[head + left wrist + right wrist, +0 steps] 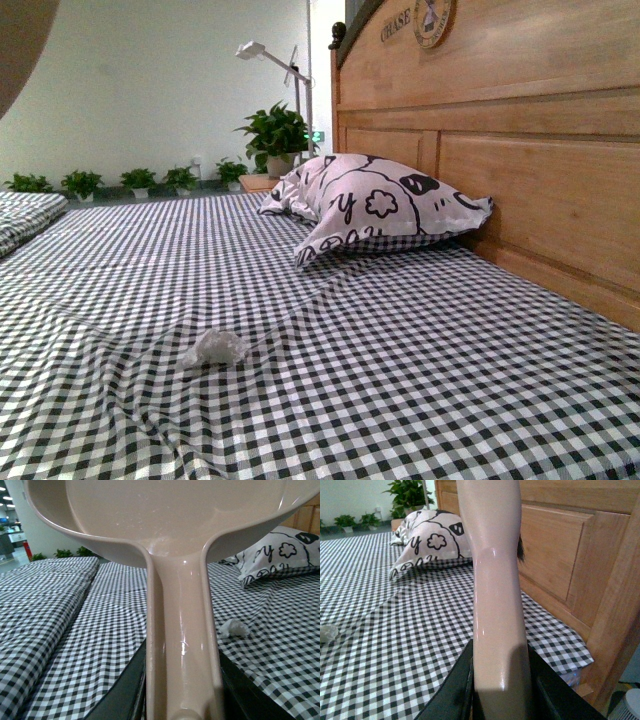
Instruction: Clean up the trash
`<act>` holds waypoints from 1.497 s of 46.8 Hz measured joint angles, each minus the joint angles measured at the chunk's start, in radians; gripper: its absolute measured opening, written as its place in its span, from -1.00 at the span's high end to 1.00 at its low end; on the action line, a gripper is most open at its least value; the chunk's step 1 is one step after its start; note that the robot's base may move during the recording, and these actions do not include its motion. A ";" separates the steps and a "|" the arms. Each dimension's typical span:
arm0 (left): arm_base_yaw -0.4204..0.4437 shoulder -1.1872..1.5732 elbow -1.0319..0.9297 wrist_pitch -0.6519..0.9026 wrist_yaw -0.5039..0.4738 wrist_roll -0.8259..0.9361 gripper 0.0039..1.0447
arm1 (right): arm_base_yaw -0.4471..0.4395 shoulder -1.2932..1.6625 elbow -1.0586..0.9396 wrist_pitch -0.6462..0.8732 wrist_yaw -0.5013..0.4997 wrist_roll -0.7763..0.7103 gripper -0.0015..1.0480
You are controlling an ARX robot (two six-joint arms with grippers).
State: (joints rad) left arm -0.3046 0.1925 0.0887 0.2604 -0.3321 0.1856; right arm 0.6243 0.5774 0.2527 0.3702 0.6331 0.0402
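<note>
The trash (214, 348) is a small crumpled white wad lying on the black-and-white checked bed sheet (420, 330), near the front left. It also shows in the left wrist view (235, 628) and at the edge of the right wrist view (326, 632). My left gripper (182, 700) is shut on the handle of the beige dustpan (175, 525), held above the bed with the wad beyond it. My right gripper (500, 690) is shut on the beige brush (495, 580), whose dark bristles (521, 547) peek out near the headboard. Neither arm shows in the front view.
A large white cartoon-printed pillow (385, 208) leans against the wooden headboard (540, 150) at the right. The bed's edge and a gap to the headboard show in the right wrist view (580, 665). Potted plants (272, 135) and a lamp (270, 55) stand beyond the bed.
</note>
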 joint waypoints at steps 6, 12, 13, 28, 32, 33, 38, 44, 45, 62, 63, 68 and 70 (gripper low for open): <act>-0.001 0.002 0.000 0.000 0.030 0.001 0.49 | -0.002 -0.002 0.000 0.000 0.016 0.000 0.60; 0.033 0.033 0.045 -0.139 0.075 -0.078 0.49 | -0.002 -0.002 0.000 0.000 0.017 0.000 0.60; 0.062 0.056 0.066 -0.185 0.112 -0.097 0.49 | -0.002 -0.002 0.000 0.000 0.016 0.000 0.60; 0.581 0.613 0.200 0.018 0.678 0.194 0.49 | -0.002 -0.002 0.000 0.000 0.011 0.000 0.60; 0.647 0.748 0.229 0.003 0.785 0.347 0.49 | -0.002 -0.002 0.000 0.000 0.011 0.000 0.60; 0.655 0.767 0.235 -0.003 0.801 0.376 0.49 | -0.002 -0.002 0.000 0.000 0.011 0.001 0.60; 0.692 0.867 0.268 -0.017 0.856 0.489 0.49 | -0.002 -0.002 0.000 0.000 0.011 0.000 0.60; 0.709 0.969 0.302 -0.013 0.875 0.569 0.49 | -0.002 -0.002 0.000 0.000 0.011 0.001 0.60; 0.709 0.975 0.304 -0.013 0.877 0.574 0.49 | -0.002 -0.002 0.000 0.000 0.011 0.000 0.60; 0.706 1.104 0.371 -0.089 0.909 0.643 0.49 | -0.002 -0.002 0.000 0.000 0.011 0.000 0.60; 0.706 1.107 0.375 -0.093 0.909 0.645 0.49 | -0.002 -0.002 0.000 0.000 0.011 0.000 0.60; 0.705 1.143 0.404 -0.126 0.903 0.653 0.49 | -0.002 -0.002 0.000 0.000 0.011 0.000 0.60; 0.704 1.157 0.417 -0.138 0.899 0.655 0.49 | -0.002 -0.002 0.000 0.000 0.011 0.000 0.60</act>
State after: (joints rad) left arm 0.3992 1.3495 0.5056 0.1223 0.5667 0.8410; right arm 0.6224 0.5751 0.2527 0.3702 0.6441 0.0406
